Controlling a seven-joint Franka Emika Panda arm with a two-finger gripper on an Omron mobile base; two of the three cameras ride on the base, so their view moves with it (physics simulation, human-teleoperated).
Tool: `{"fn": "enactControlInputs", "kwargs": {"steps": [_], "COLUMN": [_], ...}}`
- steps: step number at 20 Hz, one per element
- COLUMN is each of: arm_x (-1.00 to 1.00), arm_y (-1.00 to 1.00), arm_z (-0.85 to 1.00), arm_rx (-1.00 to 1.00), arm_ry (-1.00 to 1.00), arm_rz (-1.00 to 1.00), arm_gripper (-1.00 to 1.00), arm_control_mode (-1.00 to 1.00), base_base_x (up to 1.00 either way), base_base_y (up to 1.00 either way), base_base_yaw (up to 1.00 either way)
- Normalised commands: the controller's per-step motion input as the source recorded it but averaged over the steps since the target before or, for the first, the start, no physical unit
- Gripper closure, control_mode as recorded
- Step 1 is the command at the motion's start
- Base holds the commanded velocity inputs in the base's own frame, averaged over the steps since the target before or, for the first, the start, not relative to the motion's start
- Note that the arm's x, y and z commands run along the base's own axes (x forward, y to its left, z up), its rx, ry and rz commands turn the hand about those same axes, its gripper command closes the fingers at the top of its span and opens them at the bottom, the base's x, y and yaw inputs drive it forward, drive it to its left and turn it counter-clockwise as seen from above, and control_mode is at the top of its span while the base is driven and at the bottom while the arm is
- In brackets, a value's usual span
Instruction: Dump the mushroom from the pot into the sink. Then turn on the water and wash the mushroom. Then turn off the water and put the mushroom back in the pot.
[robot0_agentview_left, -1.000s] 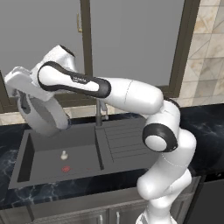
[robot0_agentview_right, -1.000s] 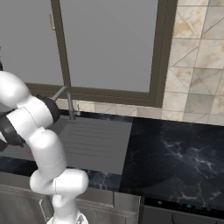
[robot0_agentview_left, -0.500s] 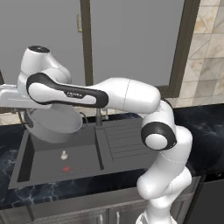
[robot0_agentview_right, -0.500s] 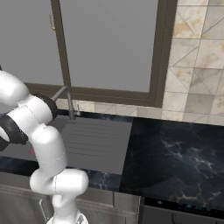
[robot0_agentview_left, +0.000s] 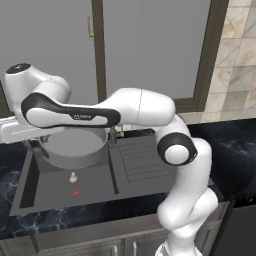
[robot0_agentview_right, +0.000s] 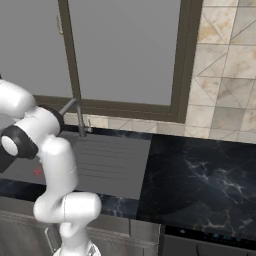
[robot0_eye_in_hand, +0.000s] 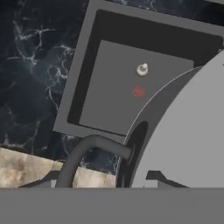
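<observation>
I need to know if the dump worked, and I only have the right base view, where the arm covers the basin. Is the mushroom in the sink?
Observer: Yes. The mushroom lies on the floor of the sink, outside the pot.
Operator: Whereabouts on the floor?
Observer: Close beside the red drain mark, with a small gap between them.
Operator: And the pot?
Observer: The pot hangs in the air over the back part of the basin and touches neither the sink floor nor the mushroom.
</observation>
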Motion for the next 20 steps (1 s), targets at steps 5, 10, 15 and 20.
{"fn": "enactControlInputs", "kwargs": {"steps": [5,10,15,20], "arm_x": [-0.30,-0.44,-0.48,-0.45], "arm_y": [-0.61,-0.69,-0.77,-0.78], "arm_z": [-0.32,-0.11,-0.01,0.00], "arm_rx": [-0.17,-0.09,-0.05,-0.01], "arm_ry": [0.00,-0.01,-0.02,-0.06], "arm_rz": [-0.08,-0.07,-0.06,-0.06], "arm_gripper": [1.00,1.00,1.00,1.00], "arm_control_mode": [-1.00,-1.00,-1.00,-1.00], "base_base_x": [0.00,0.00,0.00,0.00], "base_base_y": [0.00,0.00,0.00,0.00], "base_base_yaw": [0.00,0.00,0.00,0.00]}}
